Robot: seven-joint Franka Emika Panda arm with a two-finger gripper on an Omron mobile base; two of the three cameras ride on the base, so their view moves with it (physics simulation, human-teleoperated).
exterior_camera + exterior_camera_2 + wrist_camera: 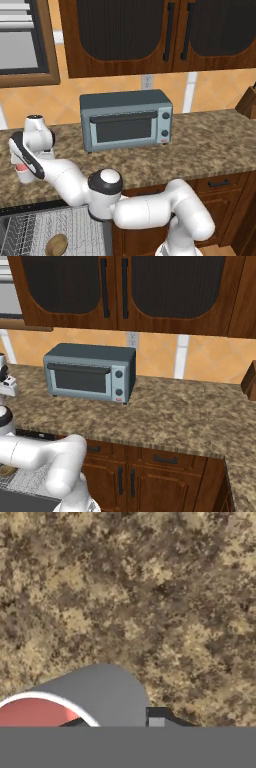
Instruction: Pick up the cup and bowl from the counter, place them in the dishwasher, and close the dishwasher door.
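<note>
My hand [21, 167] is down at the far left of the bench [210, 145], with the cup [21, 171] at its tips. In the hand view 1 dark fingertip [159, 716] sits just outside the cup's white wall and another dark shape lies at the rim over the red inside, so the jaws seem to straddle the wall. They look drawn in, but whether they already pinch it I cannot tell; the tips are nearly cut off at the bottom of that view.

I judge the cup light, stiff and smooth. Its wall is thin and has no handle, so a pinch across the rim, 1 finger inside and 1 outside, is the natural hold. The glazed-looking surface could slip or swing on 2 small pads, so I would want the pads well down the wall and the lift straight up. It may chip if knocked on the speckled stone.

Outward from the hand, the grey toaster oven [126, 120] stands further along the bench, well apart from the cup. Below the bench edge the dishwasher [30, 231] is open, its white wire rack showing, and the bowl [56, 245] already lies in it.
</note>
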